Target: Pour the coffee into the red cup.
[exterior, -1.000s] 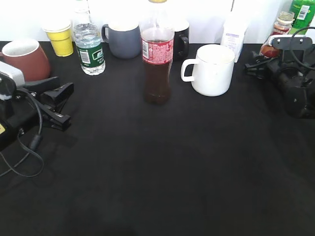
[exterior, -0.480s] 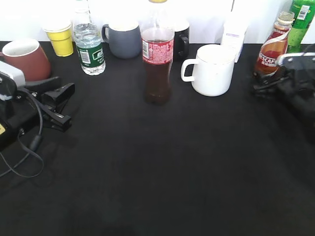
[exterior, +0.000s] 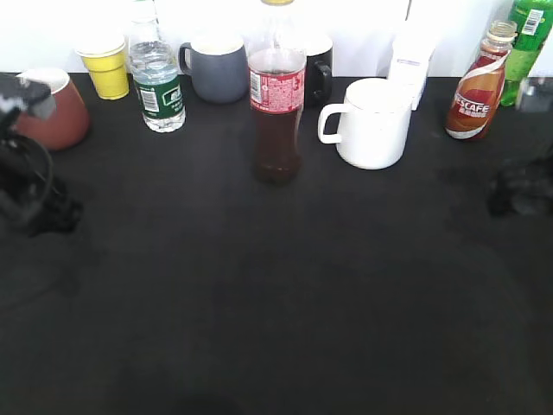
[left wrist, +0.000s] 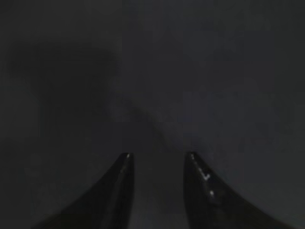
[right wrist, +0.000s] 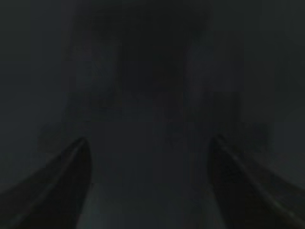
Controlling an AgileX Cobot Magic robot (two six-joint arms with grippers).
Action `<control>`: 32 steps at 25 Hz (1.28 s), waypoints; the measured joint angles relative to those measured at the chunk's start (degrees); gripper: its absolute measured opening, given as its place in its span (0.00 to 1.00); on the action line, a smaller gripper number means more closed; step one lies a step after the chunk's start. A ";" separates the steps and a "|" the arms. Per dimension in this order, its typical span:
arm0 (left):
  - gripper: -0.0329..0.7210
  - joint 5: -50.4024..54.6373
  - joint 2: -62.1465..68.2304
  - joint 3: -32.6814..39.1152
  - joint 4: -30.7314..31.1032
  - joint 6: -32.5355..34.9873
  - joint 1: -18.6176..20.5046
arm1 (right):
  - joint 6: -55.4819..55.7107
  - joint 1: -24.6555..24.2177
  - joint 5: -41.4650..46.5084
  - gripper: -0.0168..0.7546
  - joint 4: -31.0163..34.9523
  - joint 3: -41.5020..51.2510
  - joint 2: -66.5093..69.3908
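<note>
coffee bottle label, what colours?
Red-brown and orange with a white swirl, on the coffee bottle; clearest in the exterior view.

The coffee [exterior: 474,95] stands far right; the red cup [exterior: 54,111] far left, seemingly behind a blurred arm.

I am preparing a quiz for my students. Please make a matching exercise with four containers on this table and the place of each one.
Column one:
1. Nescafe coffee bottle
2. red cup
3. cola bottle
4. white mug

Column two:
A. far left edge
B. right of the cola bottle
C. far right, beside the green bottle
D. middle, in front of the black mug

Pairs: 1-C, 2-A, 3-D, 4-B
</note>
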 joint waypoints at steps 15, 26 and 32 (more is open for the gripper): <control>0.74 37.91 -39.05 -9.55 0.24 -7.34 0.00 | 2.40 0.00 40.29 0.75 3.06 -12.14 -33.77; 0.74 36.99 -63.69 12.62 1.32 -8.99 0.00 | 2.98 0.00 38.44 0.79 -2.48 17.73 -80.28; 0.74 29.26 -64.06 15.64 5.92 -9.05 0.00 | 2.98 0.00 32.90 0.79 -2.63 20.38 -80.28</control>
